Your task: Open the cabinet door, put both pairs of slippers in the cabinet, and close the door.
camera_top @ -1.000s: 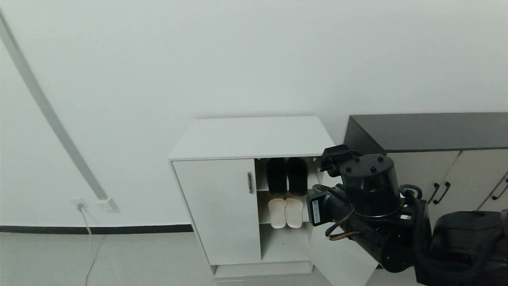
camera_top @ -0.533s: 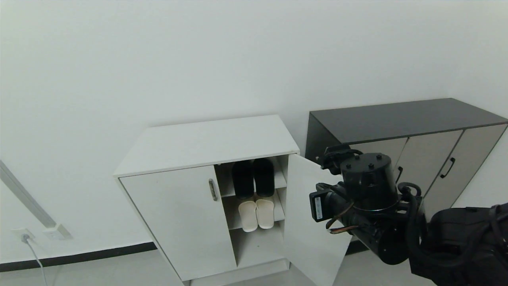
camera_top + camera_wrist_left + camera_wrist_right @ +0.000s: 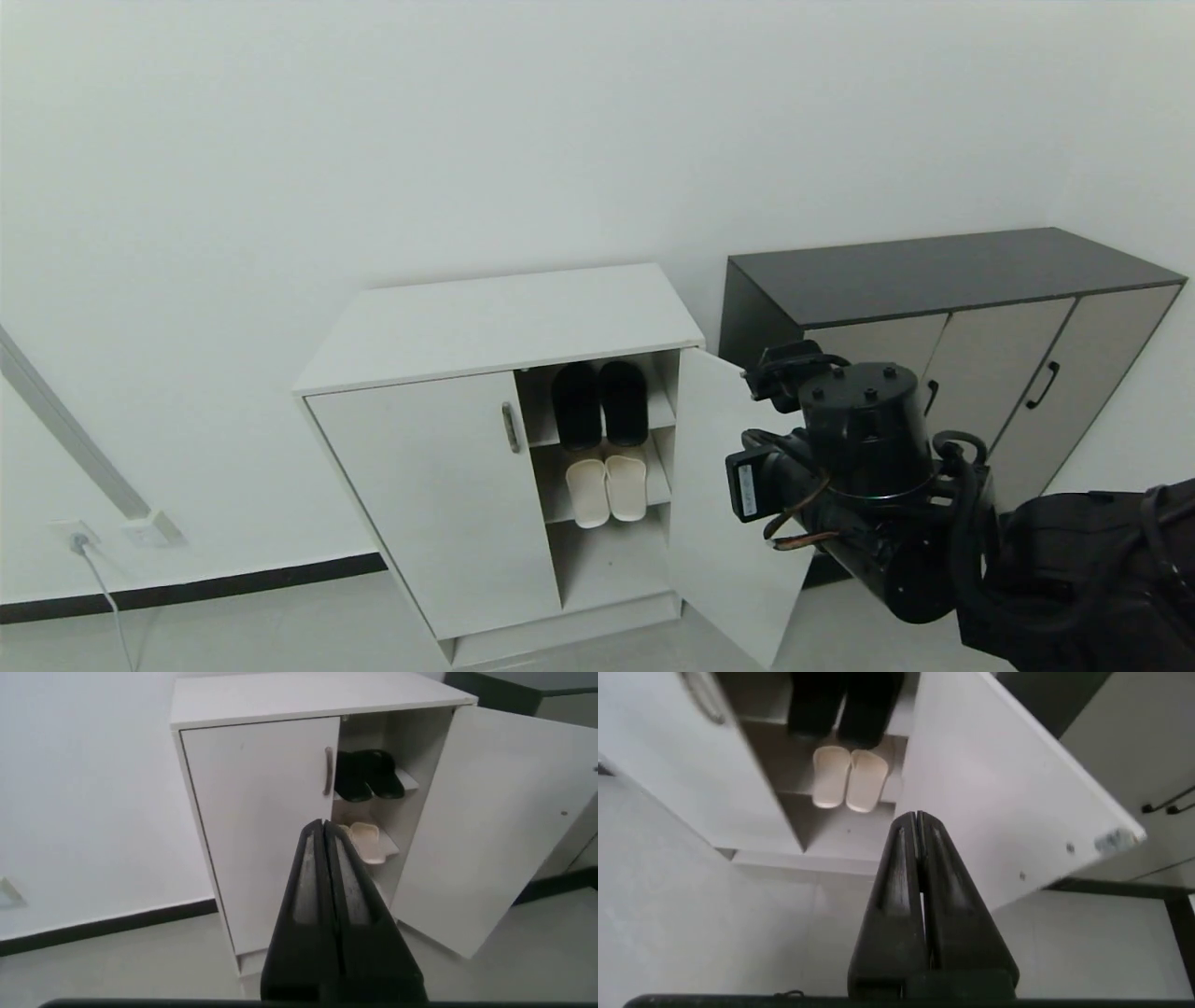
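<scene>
The white cabinet (image 3: 495,322) has its left door shut and its right door (image 3: 724,523) swung open. Inside, the black slippers (image 3: 598,403) lie on the top shelf and the white slippers (image 3: 607,489) on the shelf below. My right arm (image 3: 859,439) hangs in front of the open door's outer edge. In the right wrist view the right gripper (image 3: 917,819) is shut and empty, beside the open door (image 3: 1008,793) and short of the white slippers (image 3: 848,777). My left gripper (image 3: 324,826) is shut and empty, well back from the cabinet front (image 3: 262,812).
A dark-topped cabinet (image 3: 943,266) with grey doors stands against the wall right of the white one. A wall socket with a cable (image 3: 79,541) is low on the left. Bare grey floor (image 3: 121,961) lies before the cabinet.
The whole head view has swung, so the camera moved and the cabinet now appears from its left front. Slippers stay on their shelves and the right door stays open.
</scene>
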`<state>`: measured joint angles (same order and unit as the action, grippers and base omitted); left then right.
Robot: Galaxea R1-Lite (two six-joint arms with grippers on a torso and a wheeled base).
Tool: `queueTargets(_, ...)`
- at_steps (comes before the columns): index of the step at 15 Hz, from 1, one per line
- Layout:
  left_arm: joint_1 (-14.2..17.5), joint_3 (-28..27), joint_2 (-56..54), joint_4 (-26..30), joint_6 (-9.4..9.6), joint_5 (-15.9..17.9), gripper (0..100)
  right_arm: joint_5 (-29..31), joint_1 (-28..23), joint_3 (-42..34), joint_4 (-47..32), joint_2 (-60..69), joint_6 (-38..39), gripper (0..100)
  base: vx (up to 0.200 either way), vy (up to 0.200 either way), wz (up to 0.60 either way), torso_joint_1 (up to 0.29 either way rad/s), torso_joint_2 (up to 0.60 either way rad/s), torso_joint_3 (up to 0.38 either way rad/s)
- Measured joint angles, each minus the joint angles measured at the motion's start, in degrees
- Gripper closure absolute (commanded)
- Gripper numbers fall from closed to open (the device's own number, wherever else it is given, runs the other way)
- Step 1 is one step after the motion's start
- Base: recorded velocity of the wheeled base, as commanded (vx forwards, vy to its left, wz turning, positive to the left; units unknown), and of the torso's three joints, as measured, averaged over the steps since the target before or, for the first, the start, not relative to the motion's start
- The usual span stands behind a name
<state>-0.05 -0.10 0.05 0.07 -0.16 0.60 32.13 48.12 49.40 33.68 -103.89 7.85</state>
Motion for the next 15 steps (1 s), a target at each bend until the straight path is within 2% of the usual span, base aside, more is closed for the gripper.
queueTargets(3,0.0,0.0,0.0,0.0,0.02,0.0,100,0.0,-1.3,0.0,0.3,-0.8,-0.1,100,0.000,0.000,0.00,0.000,0.00,0.000)
queueTargets(6,0.0,0.0,0.0,0.0,0.00,0.0,100,-0.1,-5.0,2.4,0.9,-3.1,-0.1,100,0.000,0.000,0.00,0.000,0.00,0.000)
queueTargets(8,0.0,0.0,0.0,0.0,0.00,0.0,100,-2.3,-9.6,6.6,0.5,-5.3,-0.3,100,0.000,0.000,0.00,0.000,0.00,0.000)
queueTargets(11,0.0,0.0,0.0,0.0,0.00,0.0,100,-5.4,-15.5,14.8,-4.1,-8.9,-0.5,100,0.000,0.000,0.00,0.000,0.00,0.000)
queueTargets(15,0.0,0.0,0.0,0.0,0.00,0.0,100,-9.0,-21.2,23.6,-5.7,-14.9,-0.4,100,0.000,0.000,0.00,0.000,0.00,0.000)
